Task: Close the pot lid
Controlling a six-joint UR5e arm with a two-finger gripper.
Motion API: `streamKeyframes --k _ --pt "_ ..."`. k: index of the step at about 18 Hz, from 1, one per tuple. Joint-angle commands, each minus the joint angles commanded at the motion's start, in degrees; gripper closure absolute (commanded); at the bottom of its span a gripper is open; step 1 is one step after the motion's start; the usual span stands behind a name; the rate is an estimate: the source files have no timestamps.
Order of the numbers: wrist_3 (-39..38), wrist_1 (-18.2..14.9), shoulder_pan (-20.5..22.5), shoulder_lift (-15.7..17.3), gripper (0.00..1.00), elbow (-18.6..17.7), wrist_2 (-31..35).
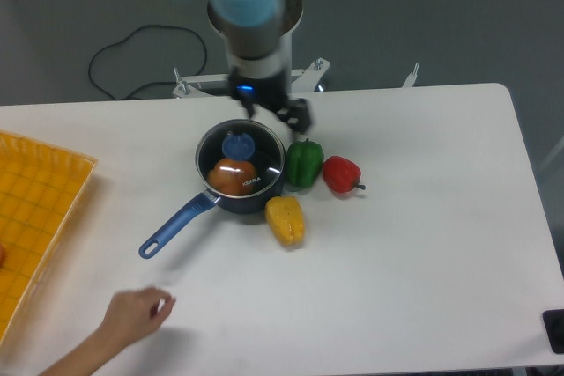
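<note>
Camera view, top-down-ish over the white table (423,270). Pot (240,169) sits a bit left of centre, closer to the far edge than the near one, blue handle (176,226) running toward the near-left corner. Lid (241,158) is on the pot, glass disc covering the rim, blue knob (238,144) up; looks seated, though glare hides part of the rim. Something orange-red shows through the glass inside. Gripper (275,114) is just behind the pot's far-right rim, apart from the knob; jaws mostly hidden under the wrist, can't tell how wide they stand. Green pepper (304,164) touches the pot's right side, red pepper (341,173) just beside the green one, yellow pepper (285,220) against the pot's near-right. Yellow tray (35,217) at the left edge. A person's hand (132,313) rests near the near edge, left of centre.
</note>
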Motion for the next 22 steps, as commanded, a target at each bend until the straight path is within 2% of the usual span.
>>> streamKeyframes --k 4,7,10,14,16,22 --pt "0.71 3.15 5.21 -8.79 0.00 5.71 -0.18" --pt "0.89 4.48 7.06 -12.67 0.00 8.45 -0.18" --pt "6.48 6.50 7.85 -13.65 0.00 9.24 -0.26" --pt "25.54 6.77 9.95 -13.74 0.00 10.12 -4.38" --pt "31.36 6.77 11.80 -13.91 0.00 10.39 -5.36" --pt "32.79 6.86 13.83 -15.05 0.00 10.21 -5.36"
